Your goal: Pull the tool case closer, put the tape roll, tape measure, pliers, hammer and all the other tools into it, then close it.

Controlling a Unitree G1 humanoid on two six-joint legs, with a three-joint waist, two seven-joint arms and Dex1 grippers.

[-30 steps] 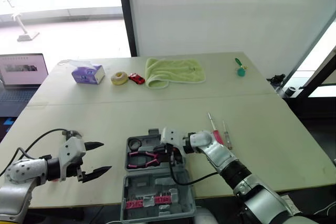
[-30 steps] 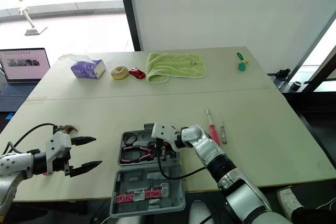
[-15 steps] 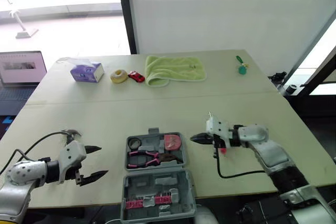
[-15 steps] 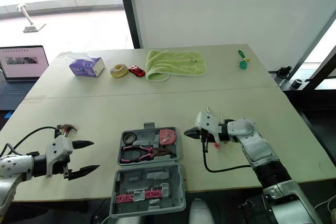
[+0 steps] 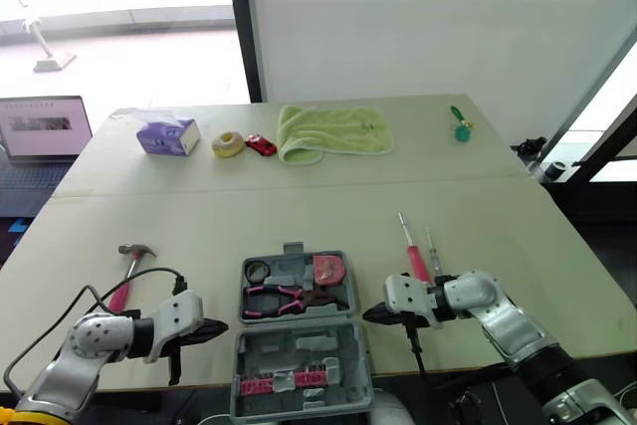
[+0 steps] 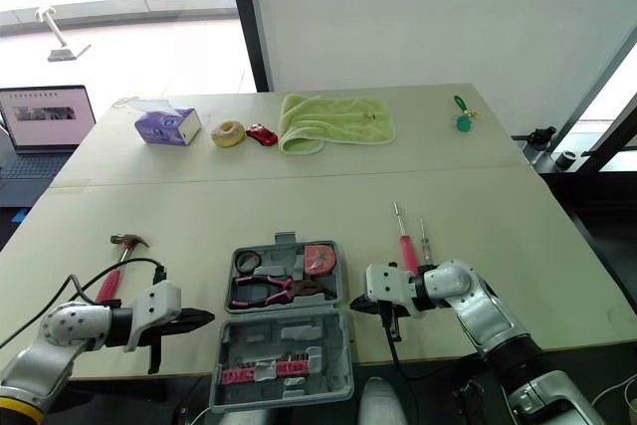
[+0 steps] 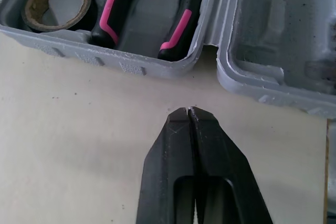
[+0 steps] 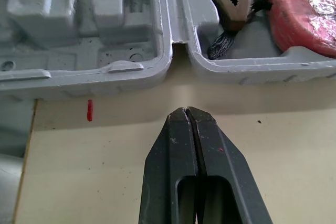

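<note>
The tool case (image 5: 296,333) is lying open at the near edge of the tabletop (image 5: 299,208). Its near half is reaching past that edge. The far half is holding three tools. The tape roll (image 5: 257,271) is sitting in its left corner. The pliers (image 5: 283,298), with pink and black handles, are lying across its middle. The red tape measure (image 5: 327,269) is sitting in its right corner. The near half is carrying a row of pink pieces (image 5: 271,382), which may be bits, though the head views are too coarse to tell.

The left pincer (image 5: 219,325) is resting low over the tabletop just left of the case. Its two black fingers are pressed together on nothing, and the tip is pointing at the case's hinge line. The right pincer (image 5: 367,315) is doing the same from the right side, fingers together and empty, close to the case wall but not touching it.

The hammer (image 5: 129,264) is lying on the tabletop well to the left of the case, outside it. A red screwdriver (image 5: 410,251) and a thin screwdriver (image 5: 430,245) are lying side by side to the right of the case, just beyond the right pincer.

Along the far side, a tissue box (image 5: 167,135), a yellow roll (image 5: 228,144), a small red toy car (image 5: 261,146) and a green towel (image 5: 333,133) are sitting in a row.
</note>
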